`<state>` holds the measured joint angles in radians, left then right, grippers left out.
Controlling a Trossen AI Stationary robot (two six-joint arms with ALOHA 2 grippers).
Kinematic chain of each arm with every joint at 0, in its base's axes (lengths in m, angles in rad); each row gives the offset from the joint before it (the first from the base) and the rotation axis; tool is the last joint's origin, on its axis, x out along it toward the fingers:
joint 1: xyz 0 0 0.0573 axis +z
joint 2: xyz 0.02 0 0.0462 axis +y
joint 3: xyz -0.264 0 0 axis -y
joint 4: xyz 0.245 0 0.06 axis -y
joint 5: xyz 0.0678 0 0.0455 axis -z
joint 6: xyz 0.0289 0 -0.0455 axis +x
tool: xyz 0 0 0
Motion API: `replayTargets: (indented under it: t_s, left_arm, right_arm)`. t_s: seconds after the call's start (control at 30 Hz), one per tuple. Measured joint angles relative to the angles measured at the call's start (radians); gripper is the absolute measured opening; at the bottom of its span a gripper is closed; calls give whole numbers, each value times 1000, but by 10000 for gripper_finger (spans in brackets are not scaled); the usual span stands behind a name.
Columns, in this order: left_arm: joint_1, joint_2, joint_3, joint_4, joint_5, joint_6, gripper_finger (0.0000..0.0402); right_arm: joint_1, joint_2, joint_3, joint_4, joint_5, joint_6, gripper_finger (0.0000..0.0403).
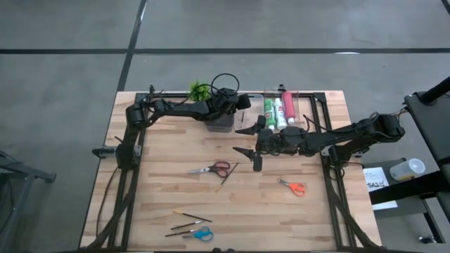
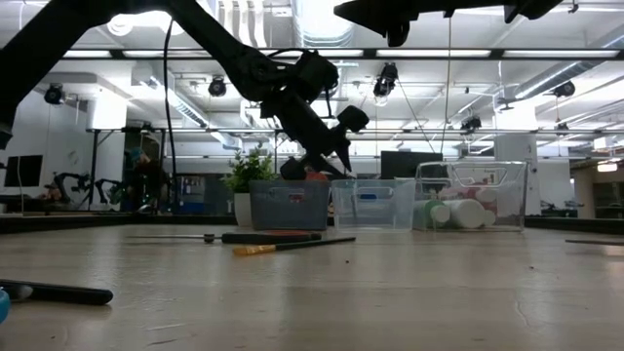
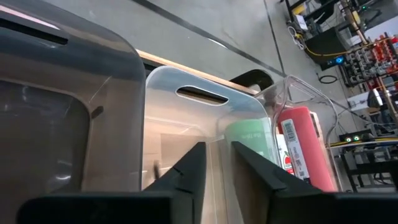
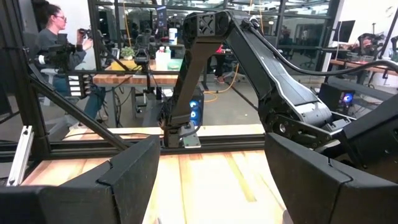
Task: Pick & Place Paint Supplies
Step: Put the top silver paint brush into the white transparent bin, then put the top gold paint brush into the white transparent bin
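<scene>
Scissors (image 1: 209, 169), red-handled, flat on table (image 1: 316, 218), long axis across it, handles toward right gripper (image 1: 246, 140) | right gripper nearest, jaws wide apart, empty, scissors near, ahead of its tips and to one side | left gripper (image 3: 217, 152) farther off, over clear bin (image 3: 205, 93), fingers slightly apart, empty

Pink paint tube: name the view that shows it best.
The left wrist view: the pink paint tube lies close, label readable, inside the clear bin. The high view shows it small from above. The low view hardly shows it. The right wrist view misses it.
</scene>
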<state>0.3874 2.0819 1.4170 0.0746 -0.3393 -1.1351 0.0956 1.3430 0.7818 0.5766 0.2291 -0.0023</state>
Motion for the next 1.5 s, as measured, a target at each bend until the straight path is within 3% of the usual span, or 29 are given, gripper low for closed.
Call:
replayTargets:
  t_s: [0.5,0.67,0.97,1.17,1.33,1.5]
  left_arm:
    - [0,-4,0,1,6,14,98]
    - [0,-34,0,-23,80,103,98]
    - [-1,-176,0,-332,255,372,98]
    - [-39,-255,-7,-606,270,492,98]
    - [-129,-325,-129,-609,215,485,98]
    - [-243,-439,-305,-495,171,481,98]
  right_arm:
    - [0,0,0,0,0,1,288]
    - [0,0,0,0,0,0,288]
    - [0,0,0,-2,0,-1,288]
    - [0,0,0,-3,0,0,288]
    - [0,0,0,-3,0,0,288]
    - [0,0,0,-4,0,0,288]
